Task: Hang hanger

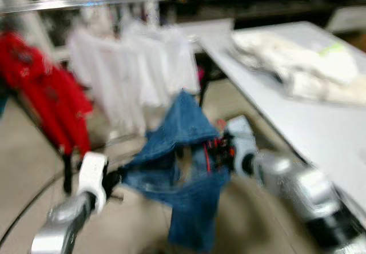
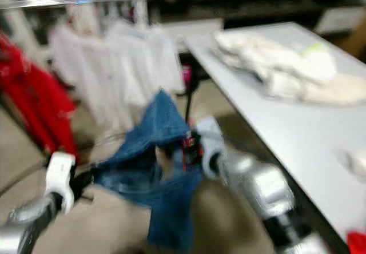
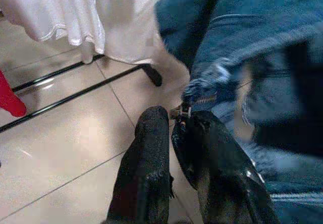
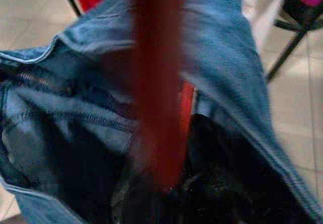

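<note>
Roughly upright, the red hanger (image 4: pixel 159 98) runs up through a blue denim garment (image 1: pixel 183 168) held between both arms above the tiled floor (image 3: pixel 65 148). Behind hang white clothes (image 1: pixel 137 65) and a red garment (image 1: pixel 51 94) on a rail (image 1: pixel 86 2), with a white table (image 1: pixel 320 128) to the right. Reaching inward, the left gripper (image 3: pixel 176 128) pinches the denim's edge, fingers nearly together; the right gripper (image 1: pixel 220 148) is buried in cloth, so I cannot tell its grip.

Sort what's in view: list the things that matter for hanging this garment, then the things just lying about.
For the job:
- denim garment, held between both arms
- red hanger inside it
- left gripper, jaws shut on the denim's edge
- right gripper, at the hanger
- clothes rail

Lying about:
- white garments and red garment on the rail
- white table
- pale laundry pile
</note>
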Robot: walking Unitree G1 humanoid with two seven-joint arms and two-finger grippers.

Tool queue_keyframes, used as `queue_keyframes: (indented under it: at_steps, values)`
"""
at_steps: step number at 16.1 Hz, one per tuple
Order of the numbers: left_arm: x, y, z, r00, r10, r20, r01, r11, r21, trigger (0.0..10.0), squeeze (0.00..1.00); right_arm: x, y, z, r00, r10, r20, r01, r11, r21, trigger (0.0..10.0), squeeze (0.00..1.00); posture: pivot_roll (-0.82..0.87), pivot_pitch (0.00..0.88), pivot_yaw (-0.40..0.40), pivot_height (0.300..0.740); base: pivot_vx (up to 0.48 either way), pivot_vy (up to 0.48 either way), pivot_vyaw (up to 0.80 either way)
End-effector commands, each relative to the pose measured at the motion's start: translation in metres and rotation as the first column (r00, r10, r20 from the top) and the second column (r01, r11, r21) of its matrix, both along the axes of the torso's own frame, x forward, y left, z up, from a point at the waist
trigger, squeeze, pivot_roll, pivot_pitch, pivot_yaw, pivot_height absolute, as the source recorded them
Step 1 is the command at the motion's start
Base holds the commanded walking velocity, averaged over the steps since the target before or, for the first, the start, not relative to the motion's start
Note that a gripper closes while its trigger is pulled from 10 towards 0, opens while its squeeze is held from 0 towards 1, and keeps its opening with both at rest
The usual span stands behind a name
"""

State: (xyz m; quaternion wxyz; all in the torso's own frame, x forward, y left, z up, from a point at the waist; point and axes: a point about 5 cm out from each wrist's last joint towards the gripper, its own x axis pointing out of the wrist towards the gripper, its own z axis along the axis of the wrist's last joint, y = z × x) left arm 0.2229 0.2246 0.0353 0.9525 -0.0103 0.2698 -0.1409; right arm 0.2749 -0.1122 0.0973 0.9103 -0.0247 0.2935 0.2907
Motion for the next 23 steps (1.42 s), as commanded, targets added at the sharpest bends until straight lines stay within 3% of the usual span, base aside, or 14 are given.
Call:
queue_keyframes:
  at_steps: [1, 3, 5, 6, 9, 10, 11, 16, 18, 21, 23]
  values:
    - [-0.002, -0.005, 0.005, 0.999, -0.046, 0.022, 0.046, 0.999, -0.021, 10.0, 1.0, 0.005, -0.01, 0.001, 0.998, -0.041, 0.049, 0.043, 0.998, -0.038, 10.0, 0.0, 0.01, 0.0, -0.004, 0.74, 0.0, 0.0, 0.8]
    - [-0.005, -0.015, 0.011, 0.993, -0.113, 0.044, 0.116, 0.99, -0.078, 10.0, 1.0, 0.009, -0.01, 0.002, 0.995, -0.067, 0.068, 0.068, 0.998, -0.008, 10.0, 0.0, 0.01, 0.0, -0.007, 0.74, 0.0, 0.0, 0.8]
    - [0.002, -0.038, 0.036, 0.967, -0.153, 0.204, 0.208, 0.936, -0.282, 10.0, 1.0, 0.015, -0.005, 0.005, 0.993, -0.107, 0.053, 0.102, 0.99, 0.097, 10.0, 0.0, 0.02, 0.0, -0.027, 0.74, 0.0, 0.0, 0.8]
    - [0.004, -0.043, 0.042, 0.961, -0.153, 0.232, 0.223, 0.922, -0.317, 10.0, 1.0, 0.016, -0.004, 0.003, 0.993, -0.106, 0.053, 0.101, 0.99, 0.099, 10.0, 0.0, 0.02, 0.0, -0.031, 0.74, 0.0, 0.0, 0.8]
    - [0.016, -0.045, 0.055, 0.949, -0.124, 0.29, 0.19, 0.958, -0.215, 10.0, 1.0, 0.019, -0.006, -0.004, 0.988, -0.148, 0.038, 0.143, 0.985, 0.1, 10.0, 0.0, 0.03, 0.0, -0.034, 0.74, 0.0, 0.0, 0.8]
    - [0.02, -0.043, 0.06, 0.948, -0.107, 0.301, 0.166, 0.97, -0.18, 10.0, 0.81, 0.018, -0.008, -0.006, 0.987, -0.159, 0.034, 0.155, 0.983, 0.097, 10.0, 0.0, 0.03, 0.0, -0.032, 0.74, 0.0, 0.0, 0.8]
    - [0.023, -0.04, 0.063, 0.945, -0.096, 0.311, 0.147, 0.978, -0.145, 10.0, 0.0, 0.017, -0.009, -0.008, 0.986, -0.166, 0.03, 0.162, 0.981, 0.107, 10.0, 0.0, 0.03, 0.0, -0.028, 0.74, 0.0, 0.0, 0.0]
    - [0.023, -0.031, 0.069, 0.938, -0.099, 0.332, 0.112, 0.994, -0.018, 10.0, 0.0, 0.015, -0.01, 0.0, 0.983, -0.177, 0.043, 0.168, 0.973, 0.16, 10.0, 0.0, 0.03, 0.0, -0.01, 0.74, 0.0, 0.0, 0.0]
    - [0.022, -0.035, 0.071, 0.937, -0.056, 0.343, 0.071, 0.997, -0.029, 10.0, 0.0, 0.014, -0.018, 0.006, 0.958, -0.272, 0.091, 0.243, 0.938, 0.247, 10.0, 0.0, 0.03, 0.0, -0.005, 0.74, 0.0, 0.0, 0.0]
    - [0.027, -0.043, 0.075, 0.918, -0.018, 0.395, 0.038, 0.998, -0.042, 10.0, 0.0, 0.013, -0.022, 0.003, 0.927, -0.339, 0.159, 0.294, 0.922, 0.252, 10.0, 0.0, 0.02, 0.0, 0.008, 0.74, 0.0, 0.0, 0.0]
    - [0.033, -0.046, 0.077, 0.912, 0.011, 0.41, 0.011, 0.999, -0.052, 10.0, 0.0, 0.015, -0.021, 0.002, 0.905, -0.369, 0.212, 0.33, 0.923, 0.199, 10.0, 0.0, 0.02, 0.0, 0.013, 0.74, 0.131, 0.0, 0.0]
